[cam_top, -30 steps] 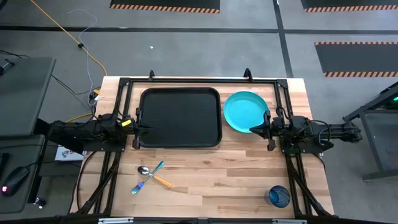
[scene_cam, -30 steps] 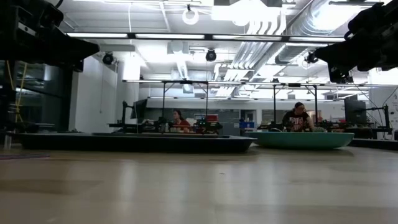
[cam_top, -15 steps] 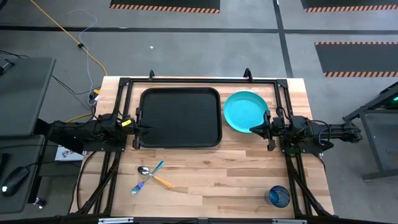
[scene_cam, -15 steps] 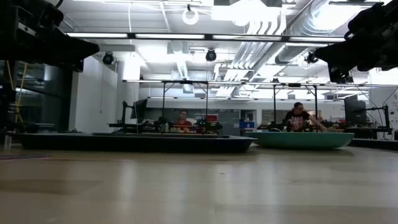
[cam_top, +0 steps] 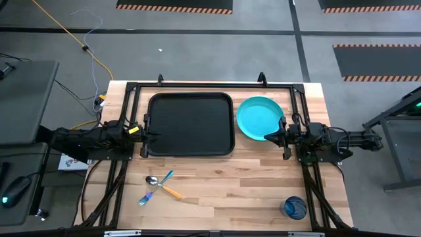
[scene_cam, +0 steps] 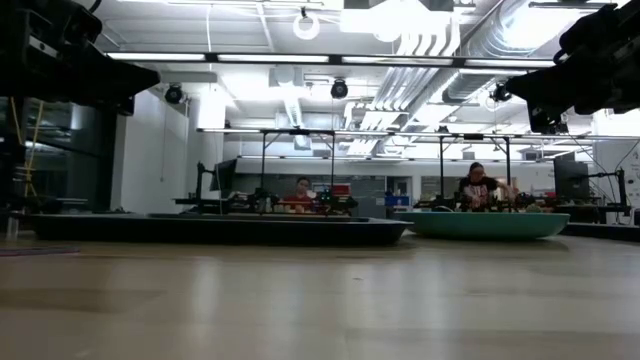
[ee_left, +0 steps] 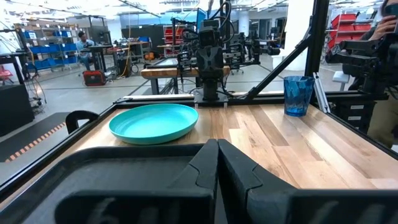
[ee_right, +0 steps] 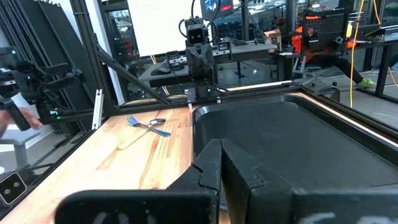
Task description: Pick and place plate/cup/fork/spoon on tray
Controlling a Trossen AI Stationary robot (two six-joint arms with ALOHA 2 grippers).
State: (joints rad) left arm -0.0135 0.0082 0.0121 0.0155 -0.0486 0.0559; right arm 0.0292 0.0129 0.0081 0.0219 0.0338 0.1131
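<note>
No legible text, labels, brand marks or numbers found in any view. Distant red-lit panels in the room behind the table checked in both wrist views; characters cannot be made out.

We are in a big robot lab or workshop. Pipes and long lights run across the high ceiling. Behind our wooden table stand more metal frames with robot arms, and people sit working at benches. Blue storage bins fill shelves, and striped tape marks the grey floor.
</note>
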